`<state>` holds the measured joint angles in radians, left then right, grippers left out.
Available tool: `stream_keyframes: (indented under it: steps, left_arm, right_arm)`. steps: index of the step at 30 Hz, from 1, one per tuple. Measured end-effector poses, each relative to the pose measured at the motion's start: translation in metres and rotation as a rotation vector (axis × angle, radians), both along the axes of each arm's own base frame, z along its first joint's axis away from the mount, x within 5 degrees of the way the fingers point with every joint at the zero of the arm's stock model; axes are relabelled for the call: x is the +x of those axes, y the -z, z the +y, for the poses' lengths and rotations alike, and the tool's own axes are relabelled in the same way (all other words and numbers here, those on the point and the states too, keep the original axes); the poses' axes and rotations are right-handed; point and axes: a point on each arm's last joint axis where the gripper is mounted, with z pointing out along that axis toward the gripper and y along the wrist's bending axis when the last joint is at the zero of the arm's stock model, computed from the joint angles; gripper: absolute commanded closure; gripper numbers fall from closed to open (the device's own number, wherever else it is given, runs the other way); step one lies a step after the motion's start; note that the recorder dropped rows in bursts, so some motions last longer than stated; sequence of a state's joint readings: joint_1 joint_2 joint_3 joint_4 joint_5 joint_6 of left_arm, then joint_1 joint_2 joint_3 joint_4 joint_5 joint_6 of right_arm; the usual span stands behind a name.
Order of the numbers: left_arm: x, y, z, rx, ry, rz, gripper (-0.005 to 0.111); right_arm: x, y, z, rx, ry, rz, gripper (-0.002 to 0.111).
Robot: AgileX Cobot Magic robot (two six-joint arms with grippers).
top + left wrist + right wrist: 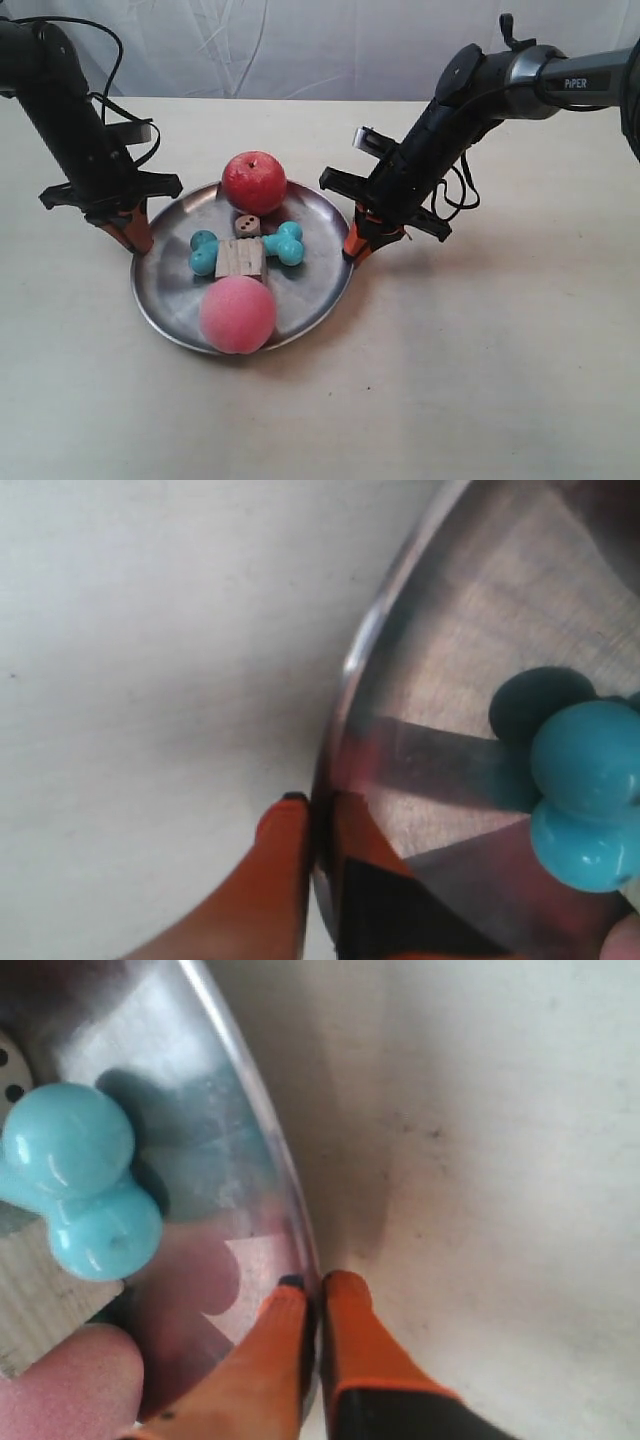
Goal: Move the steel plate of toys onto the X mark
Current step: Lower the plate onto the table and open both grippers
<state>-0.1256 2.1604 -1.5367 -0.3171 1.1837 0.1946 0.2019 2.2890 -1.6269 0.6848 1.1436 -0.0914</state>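
I am clamping the steel plate [165, 290] mid-counter [500, 380] by opposite rims, left jaws and right jaws each pinched narrow on its edge, so the toys [243, 258] are riding level. No X mark showing.

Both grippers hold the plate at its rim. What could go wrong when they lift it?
The left gripper and right gripper pinch only the thin rim of the plate, so it may slip or tilt.
The apple and peach sit loose near the rim; a tilt could roll them off.
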Motion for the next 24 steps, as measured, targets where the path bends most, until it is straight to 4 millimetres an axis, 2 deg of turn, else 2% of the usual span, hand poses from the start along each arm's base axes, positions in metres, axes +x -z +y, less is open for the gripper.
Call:
stream_keyframes:
  steps: [7,11,15,24]
  left_arm:
    - [0.0006,-0.0005,-0.0020,-0.021,-0.016,-0.003,0.107]
    - [0.0005,-0.0008,-0.0049,-0.032,-0.021,-0.002,0.103]
    - [0.0005,-0.0010,-0.0054,-0.038,-0.024,-0.001,0.091]
    - [0.0007,-0.0016,-0.0072,-0.056,-0.038,0.002,0.054]
  right_arm:
    - [0.0035,0.0012,-0.0009,-0.017,0.025,-0.030,0.070]
    - [0.0039,0.0013,-0.0010,-0.017,0.027,-0.033,0.064]
    - [0.0039,0.0014,-0.0012,-0.021,0.027,-0.034,0.064]
    - [0.0038,-0.0001,0.0019,-0.008,0.028,-0.031,0.064]
